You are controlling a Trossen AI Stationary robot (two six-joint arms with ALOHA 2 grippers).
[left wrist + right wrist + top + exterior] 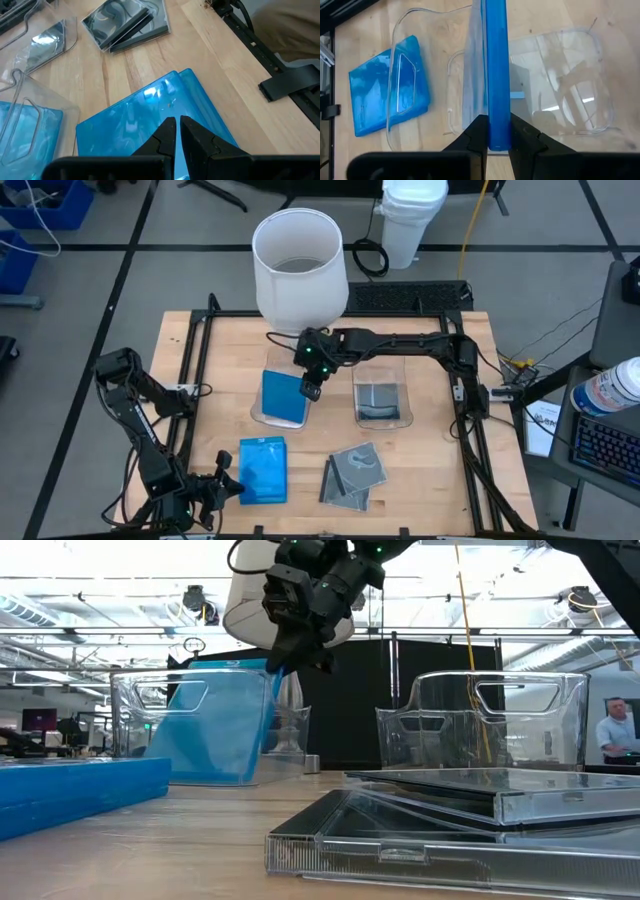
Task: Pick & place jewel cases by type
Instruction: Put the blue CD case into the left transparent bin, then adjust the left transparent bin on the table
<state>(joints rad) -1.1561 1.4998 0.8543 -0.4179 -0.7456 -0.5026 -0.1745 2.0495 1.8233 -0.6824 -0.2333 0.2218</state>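
Note:
My right gripper is shut on a bright blue jewel case that stands tilted inside the left clear tray. The right clear tray holds a smoky grey case. A stack of blue cases and a pile of grey cases lie flat near the table's near edge. My left gripper waits shut by the blue stack's left side. My right gripper pinches the blue case's upper edge between its two fingers, one on each flat face. The fingers come from above, pointing down. The case hangs tilted below them, its lower edge down in the left tray.
A tall white bucket stands at the table's far edge behind the trays, with a second white container beyond it. A black frame runs along the table's sides. Bare wood lies between the trays and the near piles.

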